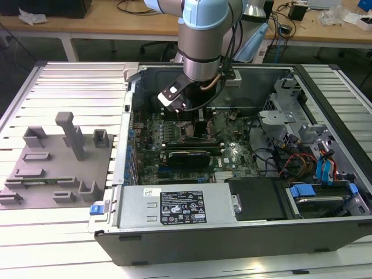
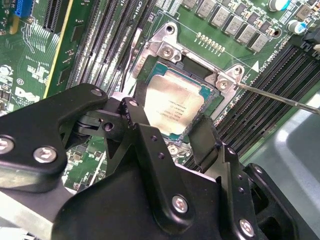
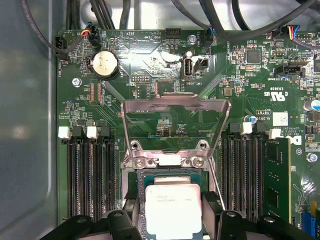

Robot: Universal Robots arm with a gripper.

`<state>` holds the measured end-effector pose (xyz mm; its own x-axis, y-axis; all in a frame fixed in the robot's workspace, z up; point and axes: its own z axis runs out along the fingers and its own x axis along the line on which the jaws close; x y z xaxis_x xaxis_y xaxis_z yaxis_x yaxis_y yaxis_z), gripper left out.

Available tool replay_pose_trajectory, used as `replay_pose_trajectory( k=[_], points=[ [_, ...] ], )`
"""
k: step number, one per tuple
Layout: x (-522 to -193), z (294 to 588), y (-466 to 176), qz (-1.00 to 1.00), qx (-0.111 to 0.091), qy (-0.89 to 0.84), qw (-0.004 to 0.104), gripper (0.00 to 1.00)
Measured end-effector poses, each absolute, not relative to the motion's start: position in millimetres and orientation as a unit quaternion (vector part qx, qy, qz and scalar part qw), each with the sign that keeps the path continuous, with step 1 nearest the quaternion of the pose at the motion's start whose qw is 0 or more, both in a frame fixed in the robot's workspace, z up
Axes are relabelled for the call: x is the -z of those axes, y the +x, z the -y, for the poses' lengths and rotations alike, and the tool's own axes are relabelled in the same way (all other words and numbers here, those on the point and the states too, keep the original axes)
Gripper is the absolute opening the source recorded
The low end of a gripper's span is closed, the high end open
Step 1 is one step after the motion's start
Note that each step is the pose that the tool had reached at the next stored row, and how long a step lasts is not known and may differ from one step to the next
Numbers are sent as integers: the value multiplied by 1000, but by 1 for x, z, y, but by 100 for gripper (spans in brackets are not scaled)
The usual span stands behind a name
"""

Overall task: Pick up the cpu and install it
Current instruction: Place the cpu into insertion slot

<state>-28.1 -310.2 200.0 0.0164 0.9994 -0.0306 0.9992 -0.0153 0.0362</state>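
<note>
A pale-blue and silver robot arm (image 1: 200, 40) reaches down into an open dark-grey desktop computer case (image 1: 232, 241), which lies on its side on a ribbed aluminium table (image 1: 75, 75). In the exterior view the black gripper (image 1: 200, 125) hangs over the middle of the green motherboard (image 1: 232, 154). A black expansion card (image 1: 186, 156) lies just at its six o'clock, and the silver power supply box with a white label (image 1: 174, 206) is farther along the same line.

The cpu (image 2: 175, 102) – a small flat square chip with a silvery-white metal top on a green base – lies flat and level in the square socket on the board. In both wrist views it sits between the gripper (image 2: 167, 117) tips. The two black fingers (image 2: 142, 135) are closed against opposite edges of the cpu (image 3: 173, 205), one on each side, so the chip is gripped. I cannot tell whether it is fully seated.

The socket's silver metal load plate (image 3: 175, 101) is swung open and stands clear of the chip, hinged at a screwed bracket (image 2: 165, 47) beside the socket. A thin bare-metal retaining lever (image 2: 275, 96) juts out from the socket's corner, unlatched. Rows of black memory slots (image 3: 90, 175) flank the socket on both sides, and a round silver coin battery (image 3: 103, 63) sits on the board well apart from it.

Outside the case, at nine o'clock from it in the exterior view, a grey plastic fixture plate (image 1: 58, 168) with raised blocks and an upright post (image 1: 71, 133) rests on the table – well away from the gripper. Blue drive-bay tabs (image 1: 302, 190) show at the case's four o'clock corner.
</note>
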Motion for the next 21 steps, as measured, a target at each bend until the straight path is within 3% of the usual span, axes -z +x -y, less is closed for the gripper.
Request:
replay_pose_trajectory(
  k=[16, 18, 21],
  points=[
    [-202, 310, -28, -701, -1, 713, 24, 61],
    [-202, 310, -28, -701, -1, 713, 24, 53],
    [-202, 310, -28, -701, -1, 713, 24, 53]
  ],
)
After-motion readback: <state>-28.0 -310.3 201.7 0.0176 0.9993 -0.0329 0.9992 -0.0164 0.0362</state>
